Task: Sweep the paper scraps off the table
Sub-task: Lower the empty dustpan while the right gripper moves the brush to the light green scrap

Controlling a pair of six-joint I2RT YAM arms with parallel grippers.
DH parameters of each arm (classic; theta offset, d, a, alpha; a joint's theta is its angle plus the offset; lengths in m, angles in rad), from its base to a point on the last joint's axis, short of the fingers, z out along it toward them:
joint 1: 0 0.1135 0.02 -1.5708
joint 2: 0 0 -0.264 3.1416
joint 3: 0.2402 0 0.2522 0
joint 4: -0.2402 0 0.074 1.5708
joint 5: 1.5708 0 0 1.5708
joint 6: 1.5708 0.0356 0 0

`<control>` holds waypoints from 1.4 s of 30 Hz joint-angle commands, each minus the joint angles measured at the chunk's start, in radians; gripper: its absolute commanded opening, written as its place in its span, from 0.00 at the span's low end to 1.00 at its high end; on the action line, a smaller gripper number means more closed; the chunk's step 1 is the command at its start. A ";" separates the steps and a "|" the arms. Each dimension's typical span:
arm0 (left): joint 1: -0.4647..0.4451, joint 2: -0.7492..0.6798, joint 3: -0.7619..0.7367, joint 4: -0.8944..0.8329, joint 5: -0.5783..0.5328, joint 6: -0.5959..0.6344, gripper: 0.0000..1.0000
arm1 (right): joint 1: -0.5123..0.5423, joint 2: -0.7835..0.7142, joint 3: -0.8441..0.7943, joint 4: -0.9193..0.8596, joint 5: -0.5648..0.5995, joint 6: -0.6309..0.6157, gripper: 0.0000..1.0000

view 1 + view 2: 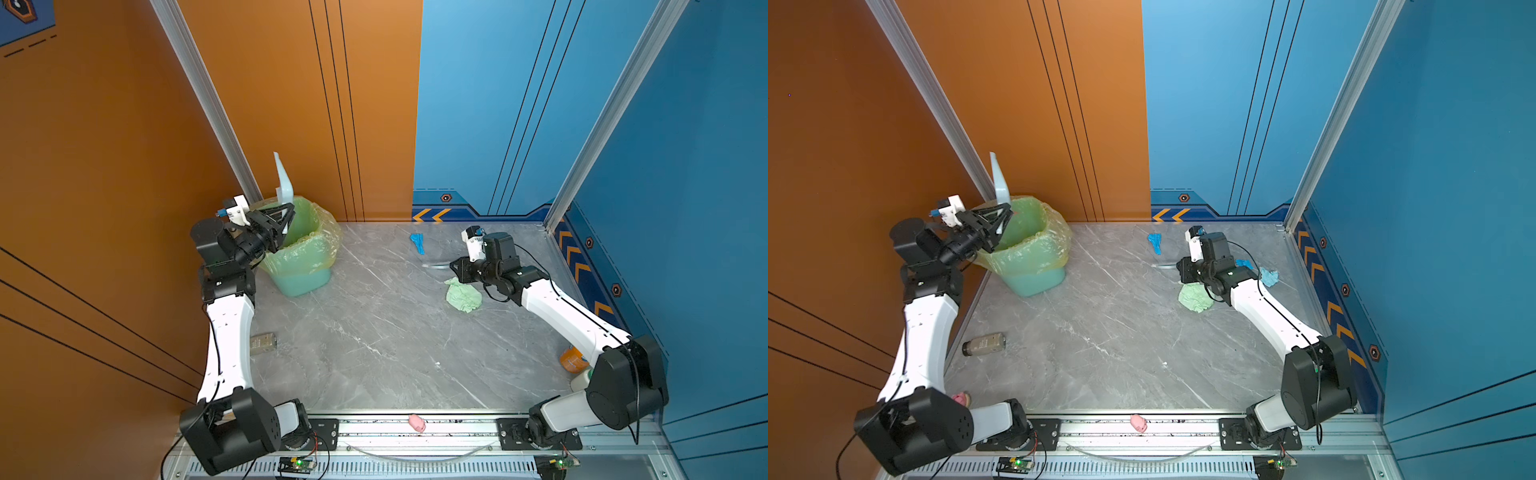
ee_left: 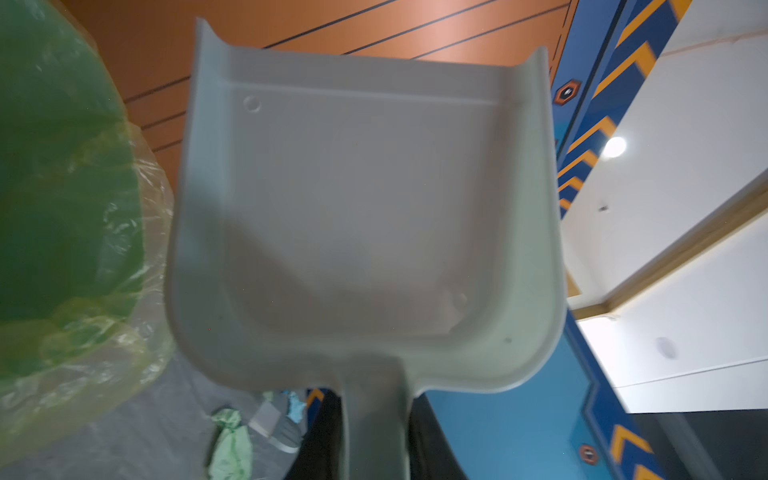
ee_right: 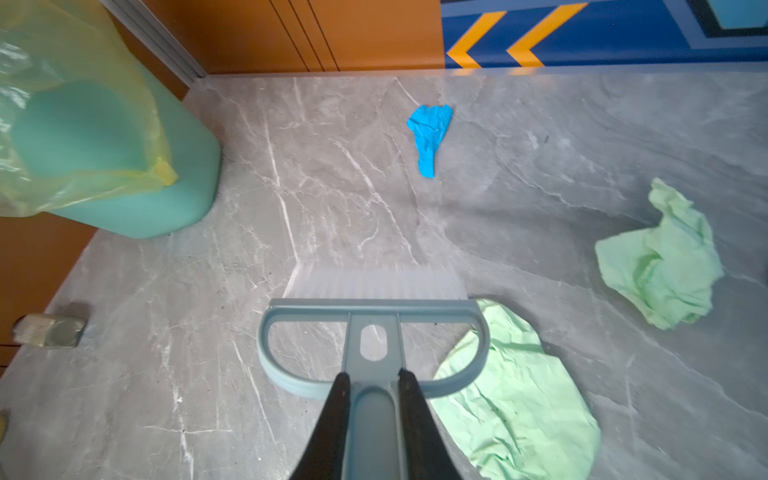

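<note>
both claws shut: left gripper (image 1: 286, 219) holds dustpan (image 2: 353, 208) upright over bin (image 1: 303, 278), prob. for dumping; right gripper (image 3: 374, 376) holds brush (image 3: 374, 309) by green paper scraps (image 3: 519, 399), ready to sweep.

Two arms: left arm (image 1: 228, 332) and right arm (image 1: 561, 311). One bin (image 1: 307, 278), far left. One dustpan (image 2: 353, 208). One brush (image 3: 370, 307). One small bottle (image 1: 984, 344) lying at the left edge. One pink toy (image 1: 1138, 423) on the near rail (image 1: 1183, 432); a second pink thing (image 1: 961, 399) shows behind the left arm, too hidden to name. One orange thing (image 1: 572, 360), near right, half hidden. Paper scraps, four sure: a green scrap (image 3: 660, 257), a second green scrap (image 3: 519, 415) partly under the brush, a blue scrap (image 1: 1154, 242) far off, a light blue scrap (image 1: 1268, 277) far right. Whether the blue bit (image 1: 1244, 263) by the right arm is a fifth, I cannot tell.
</note>
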 commanded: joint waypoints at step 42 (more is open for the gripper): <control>-0.994 0.135 -0.198 -0.634 -1.085 0.907 0.00 | 0.033 0.291 0.071 -0.153 0.133 0.187 0.00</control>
